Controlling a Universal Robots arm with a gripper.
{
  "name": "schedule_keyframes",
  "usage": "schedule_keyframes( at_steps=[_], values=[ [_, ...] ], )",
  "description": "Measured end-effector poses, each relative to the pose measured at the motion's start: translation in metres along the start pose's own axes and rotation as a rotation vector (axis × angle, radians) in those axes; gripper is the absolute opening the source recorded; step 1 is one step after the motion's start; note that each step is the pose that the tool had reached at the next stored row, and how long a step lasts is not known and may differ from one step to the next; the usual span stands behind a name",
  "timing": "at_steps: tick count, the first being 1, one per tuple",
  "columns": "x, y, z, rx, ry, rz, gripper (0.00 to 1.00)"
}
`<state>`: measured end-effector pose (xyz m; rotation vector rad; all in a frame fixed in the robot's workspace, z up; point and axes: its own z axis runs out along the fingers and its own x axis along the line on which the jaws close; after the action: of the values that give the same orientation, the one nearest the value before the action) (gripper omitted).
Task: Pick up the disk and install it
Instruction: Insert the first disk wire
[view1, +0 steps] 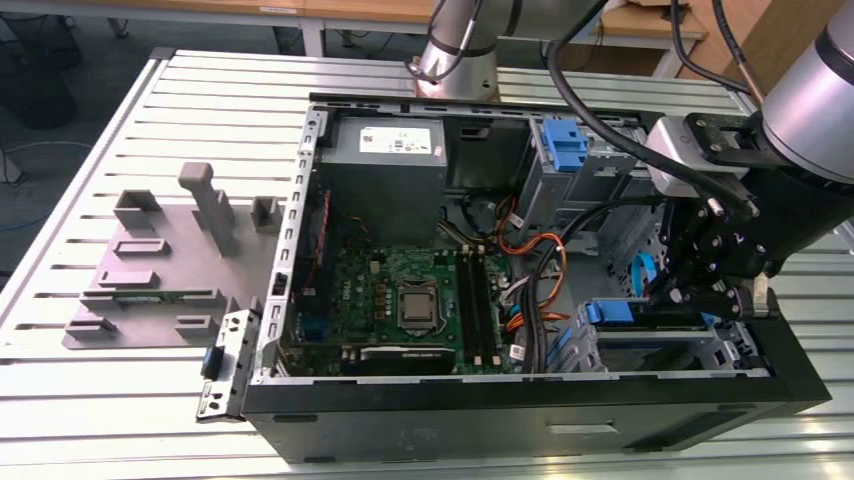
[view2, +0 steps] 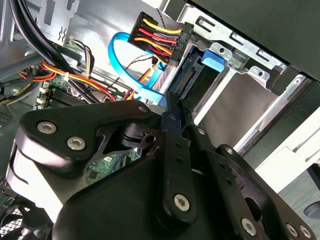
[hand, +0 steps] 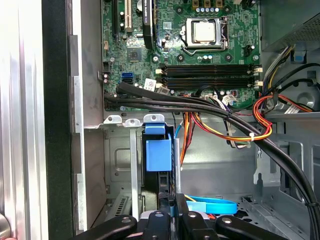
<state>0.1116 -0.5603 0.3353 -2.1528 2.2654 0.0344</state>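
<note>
Blue-railed disk (hand: 159, 155) in drive bay (hand: 119, 155) | gripper (view2: 172, 105) pressed together, tip at disk's edge

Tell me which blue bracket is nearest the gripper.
The blue bracket low in the exterior view, beside the gripper; the other bracket sits higher, near the power supply.

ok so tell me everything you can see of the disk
The disk sits inside the silver metal drive cage. In the second wrist view its dark end shows a connector strip, with a blue plastic tab beside it. A blue cable runs close by. The gripper is right at that end; contact can't be judged.
</note>
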Motion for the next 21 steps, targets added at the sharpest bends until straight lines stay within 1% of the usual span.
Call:
schedule_keyframes(
  at_steps=[10,17,21],
  values=[
    [0.0001,-0.0001,-0.0019,0.0,0.0,0.0,0.16],
    [0.001,-0.0001,-0.0016,0.0,0.0,0.0,0.16],
    [0.0011,-0.0001,0.0004,0.0,0.0001,0.0,0.16]
  ],
)
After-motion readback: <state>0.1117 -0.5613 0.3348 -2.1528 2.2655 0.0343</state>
